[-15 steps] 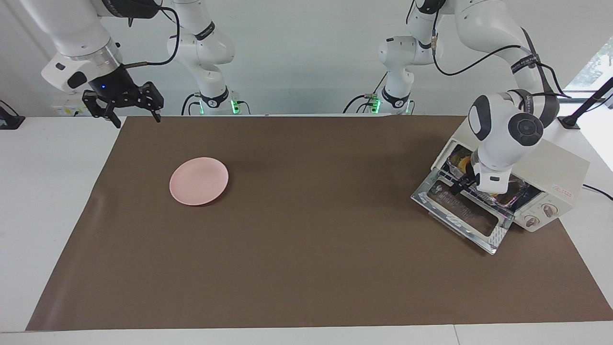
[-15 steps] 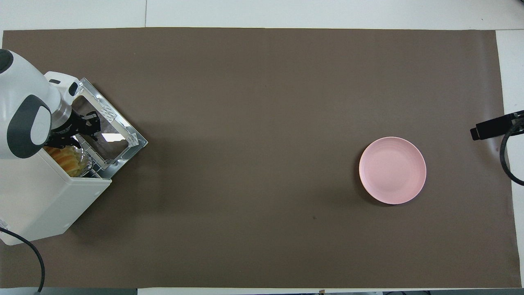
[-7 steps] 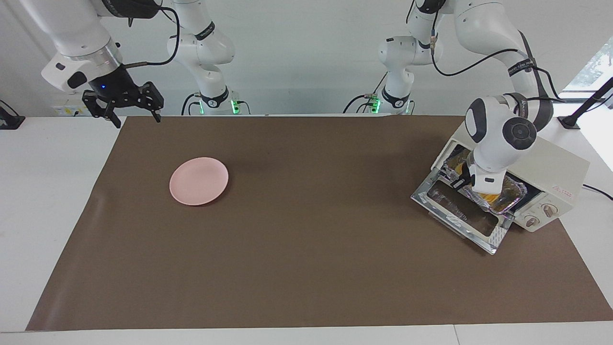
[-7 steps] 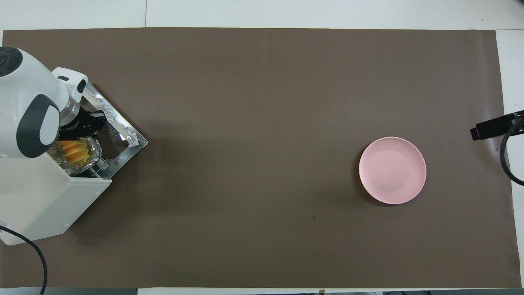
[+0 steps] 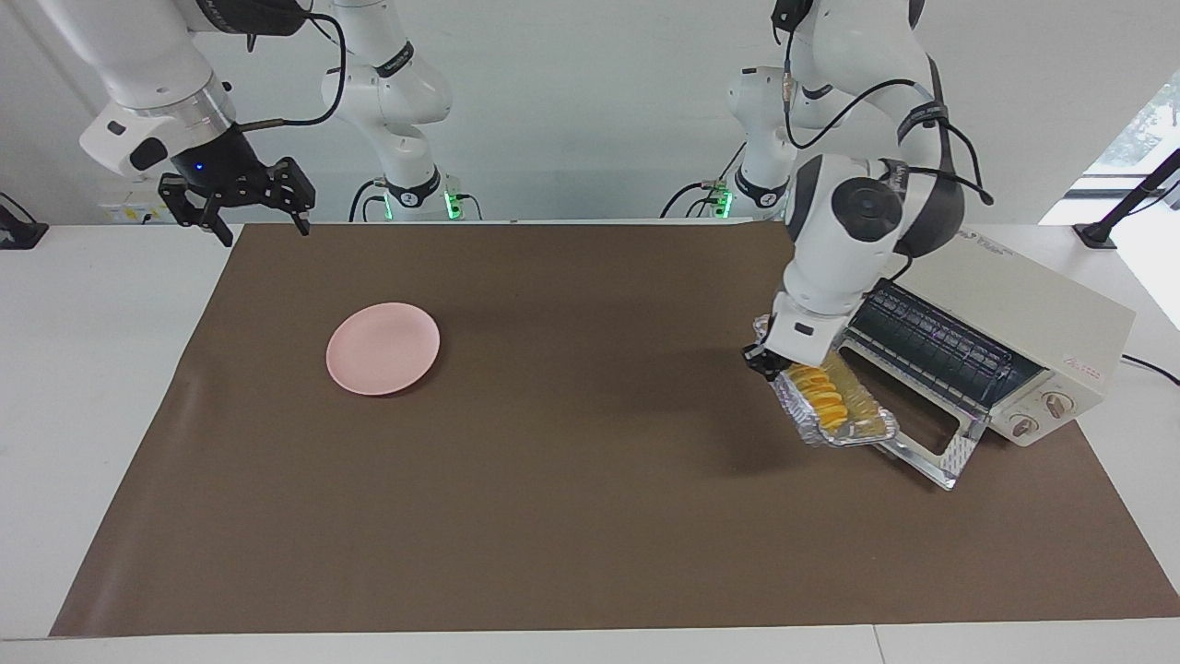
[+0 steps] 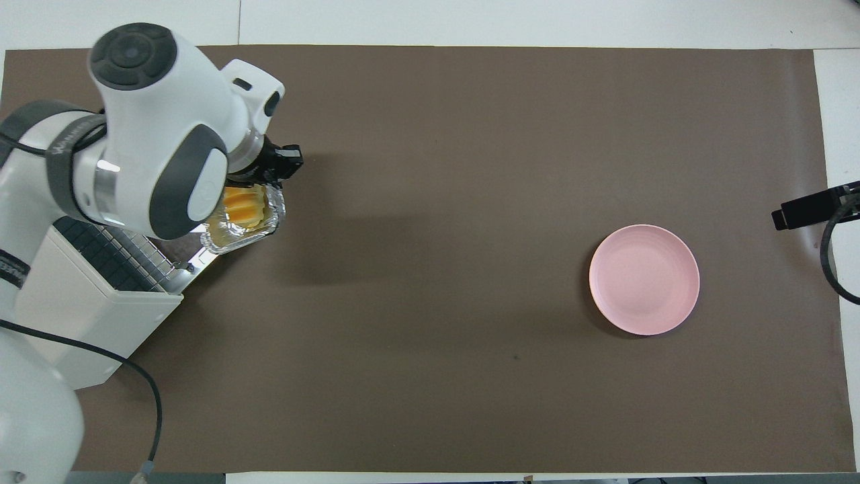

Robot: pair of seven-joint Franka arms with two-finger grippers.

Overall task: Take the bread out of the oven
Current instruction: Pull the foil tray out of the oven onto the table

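Observation:
The golden ridged bread (image 5: 823, 395) (image 6: 243, 207) lies in a crinkled foil tray (image 5: 843, 432) (image 6: 235, 242). My left gripper (image 5: 763, 361) (image 6: 285, 161) is shut on that tray's rim and holds it tilted in the air, outside the oven, over the open drop door (image 5: 933, 444) and the mat's edge in front of it. The cream-white oven (image 5: 1023, 300) (image 6: 74, 316) stands at the left arm's end of the table, its wire rack (image 5: 931, 346) (image 6: 111, 252) bare. My right gripper (image 5: 265, 229) (image 6: 806, 208) waits open over the mat's edge at the right arm's end.
A round pink plate (image 5: 383, 348) (image 6: 644, 279) with nothing on it sits on the brown mat (image 5: 590, 480) toward the right arm's end. The oven's power cable (image 6: 134, 376) trails off near the left arm's base.
My left gripper closed on the foil tray inside the oven, then drew it out and lifted it with the bread, swinging toward the table's middle. The right arm has not moved.

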